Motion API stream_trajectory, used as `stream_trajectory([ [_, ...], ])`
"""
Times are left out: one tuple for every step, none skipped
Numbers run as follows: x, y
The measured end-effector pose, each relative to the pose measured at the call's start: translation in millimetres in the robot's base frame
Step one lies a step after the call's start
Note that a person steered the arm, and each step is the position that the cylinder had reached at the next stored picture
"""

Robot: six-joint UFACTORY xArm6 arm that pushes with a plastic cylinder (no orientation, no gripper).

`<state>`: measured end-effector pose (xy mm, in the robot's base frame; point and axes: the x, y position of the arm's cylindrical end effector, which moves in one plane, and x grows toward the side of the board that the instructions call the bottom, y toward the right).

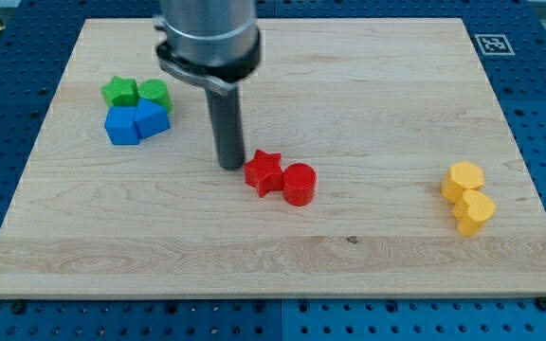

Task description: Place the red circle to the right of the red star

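The red star (pixel 264 171) lies near the middle of the wooden board (pixel 349 256). The red circle (pixel 300 184) sits right against the star's right side, slightly lower in the view, and the two touch. My tip (pixel 230 165) rests on the board just left of the red star, close to it with a thin gap. The dark rod rises from the tip to the grey arm body at the view's top.
A green star (pixel 119 92) and a green block (pixel 154 94) sit above two blue blocks (pixel 122 125) (pixel 152 118) at the view's upper left. Two yellow blocks (pixel 464 180) (pixel 474 211) lie at the right, near the board's right edge.
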<state>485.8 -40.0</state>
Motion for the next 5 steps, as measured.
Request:
stream_trajectory([
  [42, 36],
  [63, 56],
  [50, 36],
  [10, 29],
  [-4, 48],
])
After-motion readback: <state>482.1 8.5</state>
